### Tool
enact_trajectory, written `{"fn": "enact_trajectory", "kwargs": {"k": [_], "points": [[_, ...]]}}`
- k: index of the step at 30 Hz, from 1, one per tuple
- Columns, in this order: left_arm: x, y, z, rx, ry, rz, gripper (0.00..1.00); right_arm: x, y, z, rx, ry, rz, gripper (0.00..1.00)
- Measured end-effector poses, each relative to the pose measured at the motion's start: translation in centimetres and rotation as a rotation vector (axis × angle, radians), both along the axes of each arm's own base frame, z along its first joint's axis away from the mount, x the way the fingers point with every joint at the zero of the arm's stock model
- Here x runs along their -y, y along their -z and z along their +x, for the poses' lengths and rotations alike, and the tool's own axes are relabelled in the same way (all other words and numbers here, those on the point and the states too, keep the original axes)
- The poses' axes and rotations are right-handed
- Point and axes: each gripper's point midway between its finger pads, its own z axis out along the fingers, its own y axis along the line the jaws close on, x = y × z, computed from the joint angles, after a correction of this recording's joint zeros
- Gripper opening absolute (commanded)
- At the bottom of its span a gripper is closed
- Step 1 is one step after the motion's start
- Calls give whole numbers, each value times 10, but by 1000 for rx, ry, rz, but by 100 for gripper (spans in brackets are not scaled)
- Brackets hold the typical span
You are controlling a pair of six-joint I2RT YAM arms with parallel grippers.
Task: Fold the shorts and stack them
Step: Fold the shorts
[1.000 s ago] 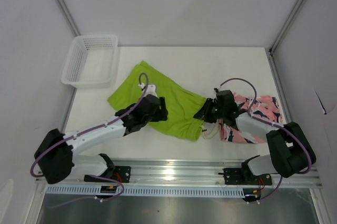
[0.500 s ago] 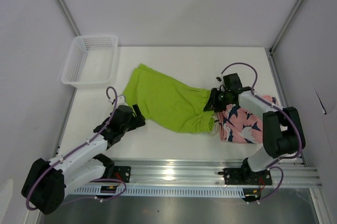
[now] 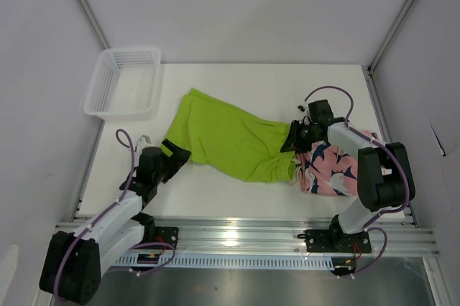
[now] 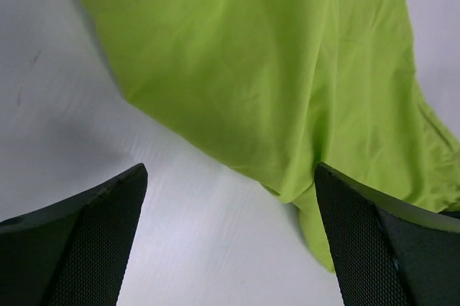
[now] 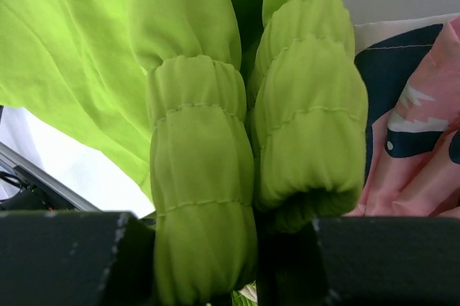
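The lime-green shorts [image 3: 230, 137] lie spread across the middle of the table, waistband end to the right. My right gripper [image 3: 291, 138] is shut on that bunched elastic waistband [image 5: 201, 198], which fills the gap between its fingers [image 5: 65, 259]. The coral-pink printed shorts [image 3: 330, 169] lie crumpled under and beside the right arm, and show at the right edge of the right wrist view [image 5: 420, 141]. My left gripper [image 3: 177, 152] hangs open just off the green shorts' left hem. Bare table shows between its fingers [image 4: 86, 248], with the green cloth [image 4: 251, 69] ahead of them.
A white mesh basket [image 3: 122, 83] stands at the table's back left corner. The metal rail [image 3: 237, 234] runs along the near edge, and frame posts rise at both back corners. A white drawstring [image 3: 296, 175] trails near the green waistband.
My left gripper opened wide and drew back toward the near left. The right gripper pulled the waistband right, and the green shorts now lie stretched out flatter.
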Motion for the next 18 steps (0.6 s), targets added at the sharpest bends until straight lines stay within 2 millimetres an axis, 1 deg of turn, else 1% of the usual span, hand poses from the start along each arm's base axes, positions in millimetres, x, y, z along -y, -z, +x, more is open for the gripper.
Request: {"fn": "enact_trajectory", "kwargs": {"k": [4,8,10,13,18], "points": [[5,-1,5,-7,-51,-91,99,-1,-1,0,0,0,7,2],[9,10,5,-41,-116,-189,95,-2,-2,1,2,2,15,2],[10,9,7,-28,-148,-240,95,-3,-3,2,2,5,21,2],[9,8,7,-22,-194,-292,95,-3,-3,3,1,13,27,2],[4,9,11,-18,-257,-321,95,-6,-5,4,1,26,44,1]]}}
